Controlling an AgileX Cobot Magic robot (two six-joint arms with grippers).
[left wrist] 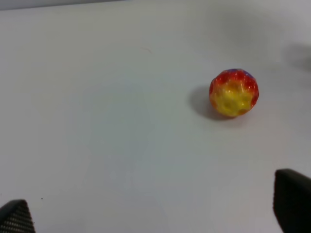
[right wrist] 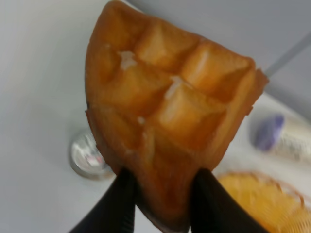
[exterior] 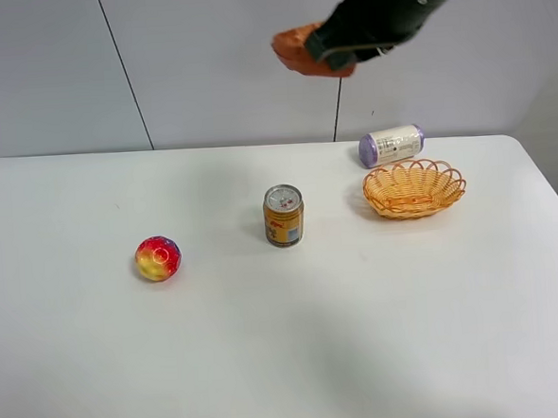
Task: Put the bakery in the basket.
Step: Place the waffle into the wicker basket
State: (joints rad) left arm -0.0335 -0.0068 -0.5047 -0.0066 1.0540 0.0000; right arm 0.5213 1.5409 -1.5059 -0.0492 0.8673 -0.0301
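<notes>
My right gripper [exterior: 331, 52] is shut on the bakery [exterior: 300, 50], an orange-brown wedge with a grid top, and holds it high above the table, up and left of the basket. In the right wrist view the bakery [right wrist: 170, 116] fills the frame between the black fingers [right wrist: 121, 204]. The basket [exterior: 414, 188], woven orange-tan with a looped rim, stands at the back right and shows in the right wrist view [right wrist: 262, 199] below the bakery. My left gripper [left wrist: 155, 213] is open and empty above the table, near the ball.
A rainbow ball [exterior: 158, 258] lies at the left, also in the left wrist view [left wrist: 233, 92]. A can [exterior: 284, 215] stands upright mid-table. A white-and-purple cylinder [exterior: 391, 145] lies behind the basket. The table's [exterior: 269, 361] right edge is near the basket.
</notes>
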